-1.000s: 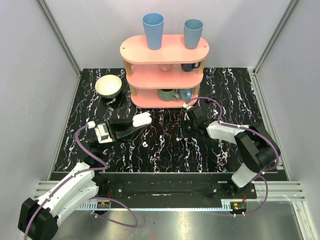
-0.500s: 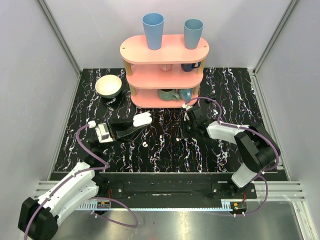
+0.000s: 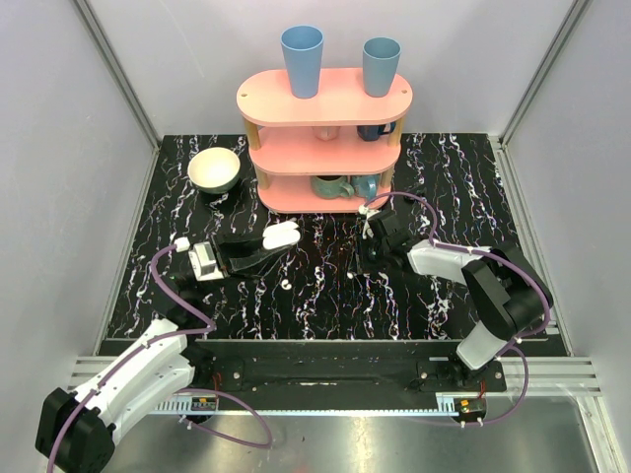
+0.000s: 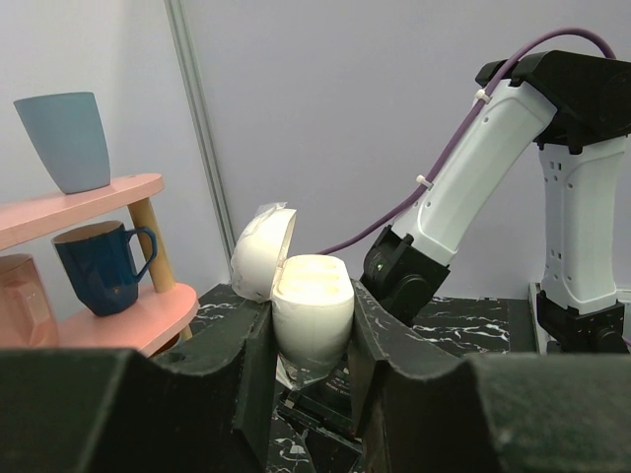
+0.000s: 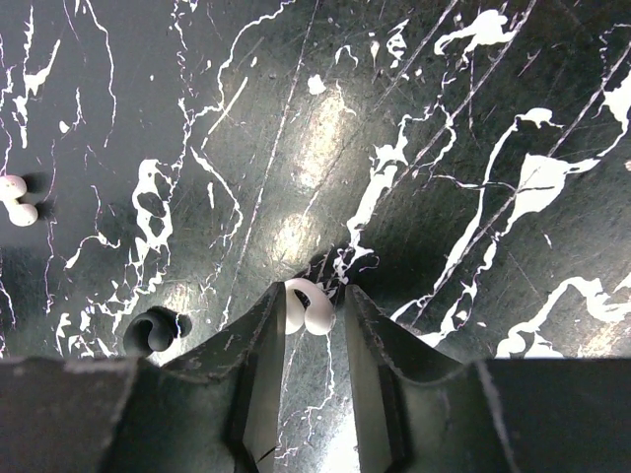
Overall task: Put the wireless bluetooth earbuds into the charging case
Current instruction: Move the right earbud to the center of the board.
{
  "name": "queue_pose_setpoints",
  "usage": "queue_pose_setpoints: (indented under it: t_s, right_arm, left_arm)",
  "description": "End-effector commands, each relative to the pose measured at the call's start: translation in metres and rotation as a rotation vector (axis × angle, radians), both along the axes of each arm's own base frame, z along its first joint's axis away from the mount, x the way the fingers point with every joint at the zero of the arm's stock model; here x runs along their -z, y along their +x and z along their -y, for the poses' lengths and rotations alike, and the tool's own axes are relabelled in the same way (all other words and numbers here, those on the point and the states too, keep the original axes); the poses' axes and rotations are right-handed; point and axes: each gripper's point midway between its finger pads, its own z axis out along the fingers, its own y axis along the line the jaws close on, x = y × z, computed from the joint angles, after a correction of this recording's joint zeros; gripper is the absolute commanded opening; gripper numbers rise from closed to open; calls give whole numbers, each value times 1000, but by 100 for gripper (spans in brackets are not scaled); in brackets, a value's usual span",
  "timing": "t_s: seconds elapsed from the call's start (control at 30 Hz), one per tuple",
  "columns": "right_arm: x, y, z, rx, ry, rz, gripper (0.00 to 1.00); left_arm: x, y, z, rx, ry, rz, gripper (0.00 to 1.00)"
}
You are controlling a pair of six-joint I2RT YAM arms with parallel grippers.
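In the top view the left arm (image 3: 158,350) starts at 7 o'clock, goes up, then bends across toward 3 o'clock, high over the table (image 3: 444,177); its wrist lies flat, and the left gripper (image 3: 268,243) points sideways at the middle of the table. The left gripper pinches the case (image 3: 281,236) by its two sides. In the left wrist view the fingers (image 4: 246,365) hug the lower half of the case; the lid (image 4: 263,251) is flipped open toward 11 o'clock, so the case is open.

The right arm (image 3: 498,296) starts at 5 o'clock, folds at the elbow and reaches toward 10 o'clock; the right gripper (image 3: 367,248) tips down at the table, near the middle, at 6 o'clock from the pink shelf (image 3: 325,103). In the right wrist view its two fingers are close together, with only a thin gap. A bud (image 5: 308,308) lies on the table right in that gap, at the very tips; one finger looks like it touches the bud, but I cannot tell if the bud is squeezed.

The second bud (image 5: 12,199) lies on the table at 9 o'clock in that same view, well apart from the fingers; in the top view it sits at 6 o'clock from the case, between the two grippers.

A cream bowl (image 3: 214,169) sits at 11 o'clock from the case; two blue cups (image 3: 302,61) stand on top of the shelf.
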Motion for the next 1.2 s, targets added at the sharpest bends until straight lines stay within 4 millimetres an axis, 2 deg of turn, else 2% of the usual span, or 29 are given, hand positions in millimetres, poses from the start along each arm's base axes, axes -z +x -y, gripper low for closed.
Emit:
queue_pose_setpoints:
  t_s: [0.0, 0.2, 0.6, 0.77, 1.07, 1.17]
  right_arm:
    - [5, -4, 2, -24, -13, -3, 34]
    - [3, -4, -3, -37, 12, -3, 28]
    - [6, -15, 3, -34, 10, -22, 30]
    - [8, -17, 4, -33, 3, -26, 33]
    - [5, -18, 1, -49, 22, -20, 33]
    - [6, -12, 11, 6, -23, -10, 33]
  left_arm:
    - [-23, -9, -2, 17, -30, 74, 0]
    - [-23, -10, -1, 21, -29, 75, 0]
    - [-22, -9, -1, 20, -29, 69, 0]
    - [-23, -9, -1, 22, -31, 71, 0]
    - [-22, -8, -1, 24, -30, 66, 0]
    - [-24, -9, -1, 25, -33, 69, 0]
